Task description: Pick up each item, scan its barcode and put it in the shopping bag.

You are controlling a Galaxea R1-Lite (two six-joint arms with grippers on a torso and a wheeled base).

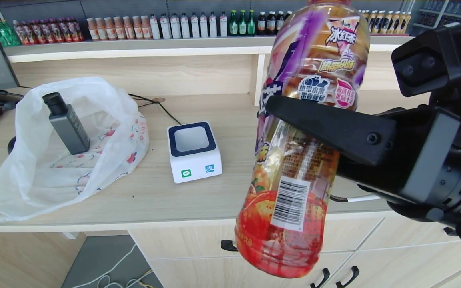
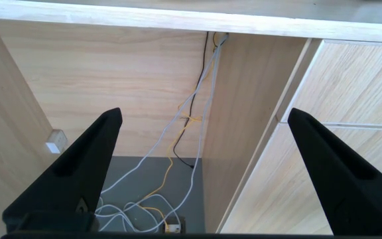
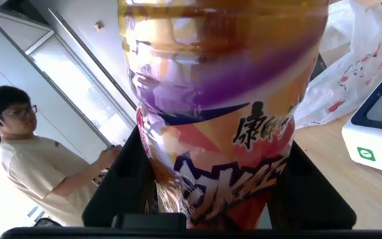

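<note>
- clear plastic bottle of reddish iced tea with a purple and orange label [image 1: 290, 180], closest to the head view: held in the air, nearly upright, cap end up and cut off by the top edge, barcode panel facing the camera low on its side.
- right gripper [image 1: 290, 116]: its black fingers are clamped across the middle of the tea bottle, one in front and one behind it.
- left gripper [image 2: 204, 166]: its two black fingers are spread wide apart with nothing between them; it sits below the countertop edge, facing the open space under it, where loose white and yellow cables [image 2: 178, 133] hang.
- light wooden counter [image 1: 198, 196]: lies behind and below the held bottle.
- small white cube-shaped barcode scanner with a dark blue-framed top window [image 1: 193, 157]: on the counter, left of the bottle and well apart from it.
- white translucent plastic shopping bag with red print [image 1: 34, 176]: left of the scanner, mouth open, lying slumped.
- dark grey rectangular bottle with a black cap [image 1: 67, 125]: inside the bag, leaning.
- row of drink bottles on a shelf [image 1: 174, 26]: along the back wall.
</note>
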